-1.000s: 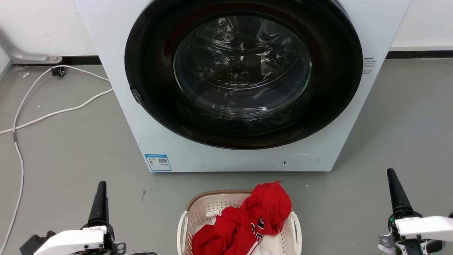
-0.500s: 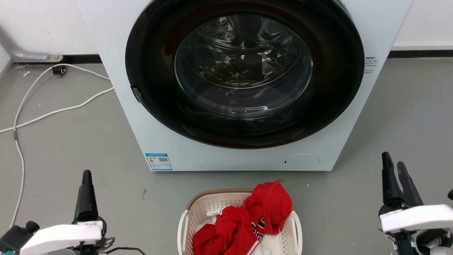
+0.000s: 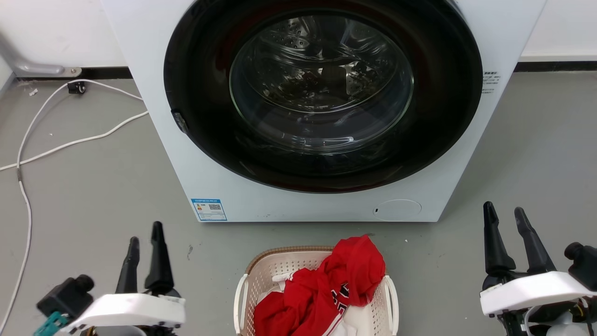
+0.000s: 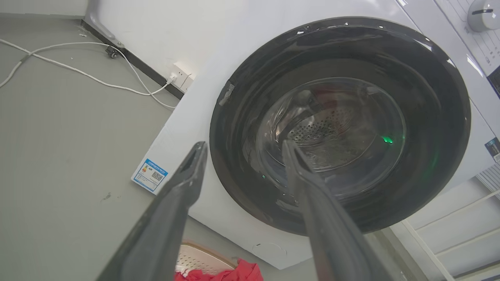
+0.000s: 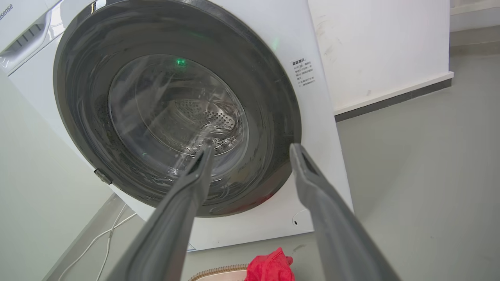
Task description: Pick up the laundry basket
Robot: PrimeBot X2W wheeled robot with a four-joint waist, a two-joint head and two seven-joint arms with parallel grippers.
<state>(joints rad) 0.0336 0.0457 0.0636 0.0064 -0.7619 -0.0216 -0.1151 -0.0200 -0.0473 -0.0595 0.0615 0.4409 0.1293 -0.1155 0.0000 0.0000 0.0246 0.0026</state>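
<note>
Two white side handles [image 3: 239,298] flank the laundry basket [image 3: 275,269], which sits at the bottom centre of the head view, before the washing machine [image 3: 280,207], with a red garment [image 3: 326,289] heaped inside. It is probably light, fairly stiff plastic, and the handles look like the best holds. The left gripper [image 3: 145,232] at lower left and the right gripper [image 3: 503,207] at lower right stand spread and empty, well apart from it.

You can read "isense", cut by the frame edge, on the washing machine's [image 5: 312,125] top panel, up-left of the right fingers [image 5: 187,203]. The blue QR label [image 4: 150,175] beside the left fingers [image 4: 181,187] and the door-side sticker [image 5: 302,72] are too small to read.
</note>
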